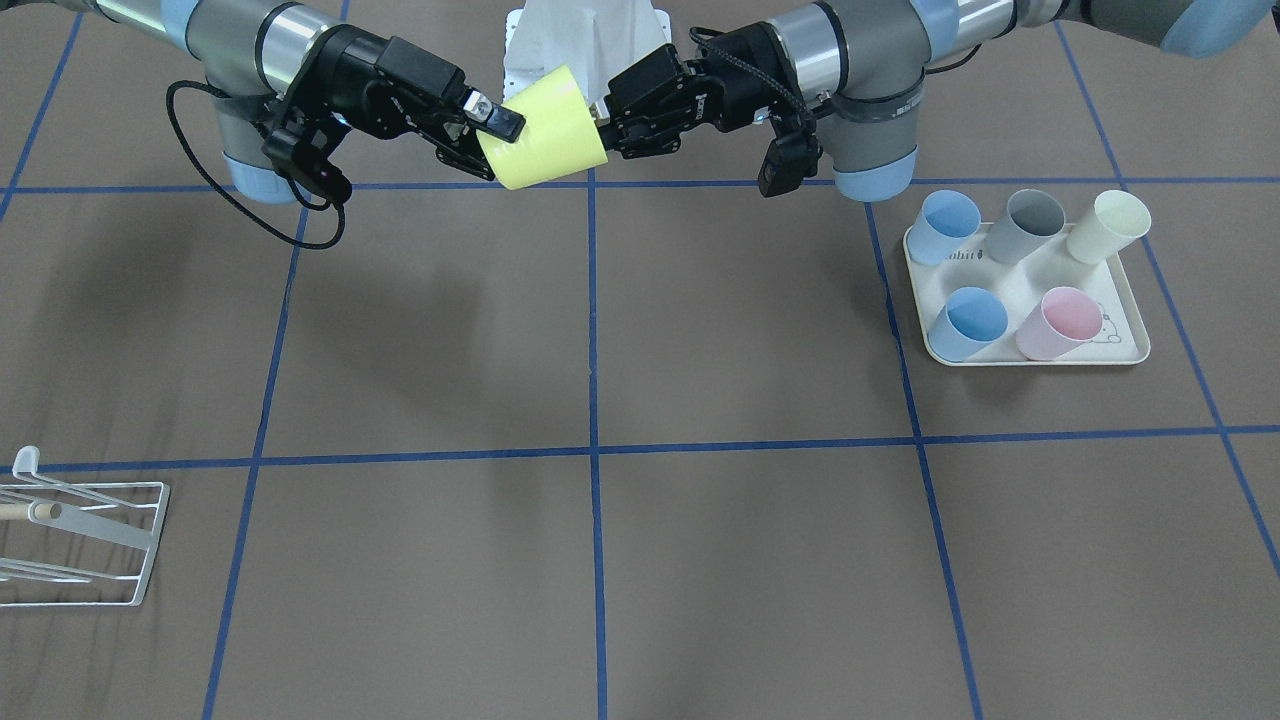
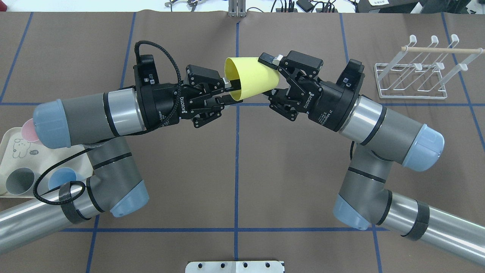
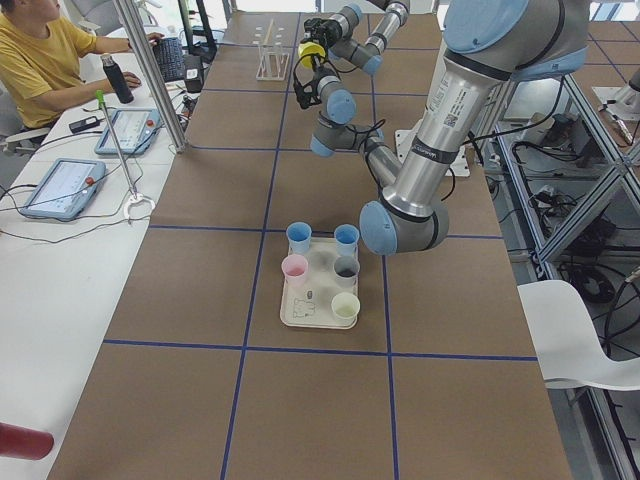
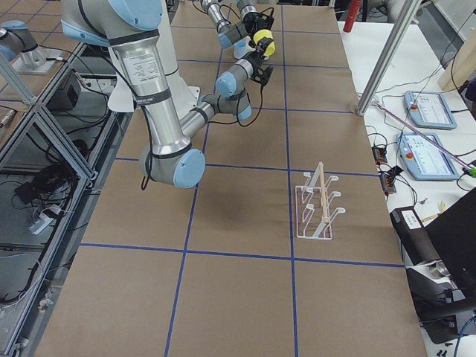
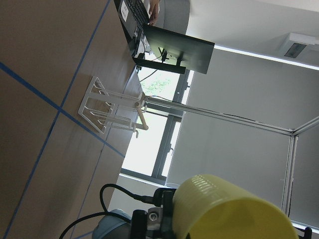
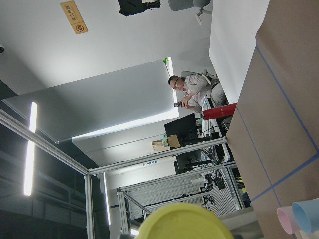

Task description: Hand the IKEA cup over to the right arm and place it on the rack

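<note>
The yellow IKEA cup point(image 1: 545, 130) point(image 2: 252, 77) hangs on its side in mid-air above the table's centre line, between both grippers. My left gripper point(image 2: 227, 90) point(image 1: 603, 125) is opening at the cup's open rim, with one finger inside the mouth. From the opposite side, my right gripper point(image 2: 269, 76) point(image 1: 490, 145) straddles the closed end, and its fingers press on the cup's sides. The white wire rack point(image 2: 411, 98) point(image 1: 150, 545) with its wooden rod stands empty at the far right of the table. Both wrist views show the cup point(image 5: 224, 209) point(image 6: 184, 224) at their lower edge.
A cream rabbit-printed tray point(image 1: 1130, 350) point(image 2: 7, 140) on my left holds several cups: blue, grey, cream and pink. Blue tape lines divide the brown table cover. A person sits at a side table point(image 3: 40, 60) beyond the table's edge.
</note>
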You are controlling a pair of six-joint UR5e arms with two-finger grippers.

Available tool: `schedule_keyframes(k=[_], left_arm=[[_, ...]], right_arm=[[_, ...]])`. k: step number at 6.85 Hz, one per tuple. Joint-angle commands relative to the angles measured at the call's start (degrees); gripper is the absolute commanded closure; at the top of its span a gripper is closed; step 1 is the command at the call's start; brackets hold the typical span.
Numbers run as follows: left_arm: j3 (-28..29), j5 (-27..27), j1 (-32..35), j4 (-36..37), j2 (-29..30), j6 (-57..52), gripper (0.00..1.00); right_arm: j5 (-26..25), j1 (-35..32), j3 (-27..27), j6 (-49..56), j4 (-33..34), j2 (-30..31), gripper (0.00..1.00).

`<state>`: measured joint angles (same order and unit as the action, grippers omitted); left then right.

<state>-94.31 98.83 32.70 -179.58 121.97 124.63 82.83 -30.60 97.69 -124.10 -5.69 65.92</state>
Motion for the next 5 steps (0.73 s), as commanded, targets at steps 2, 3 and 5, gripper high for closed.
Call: schedule_keyframes(k=[2, 3, 5], left_arm=[[0.1, -0.4, 0.5, 0.2, -0.8, -0.2, 0.09], [-0.1, -0.4, 1.0, 0.4, -1.9, -1.2, 0.09], [0.2, -0.4, 1.0, 0.5, -2.6, -5.1, 0.08]], right_arm=[[0.0, 0.0, 0.5, 0.4, -1.2, 1.0, 1.00], [-0.6, -0.3, 0.2, 1.7, -1.4, 3.9, 1.00], [-0.7, -3.1, -0.7, 17.4, 1.2, 10.7, 1.00]])
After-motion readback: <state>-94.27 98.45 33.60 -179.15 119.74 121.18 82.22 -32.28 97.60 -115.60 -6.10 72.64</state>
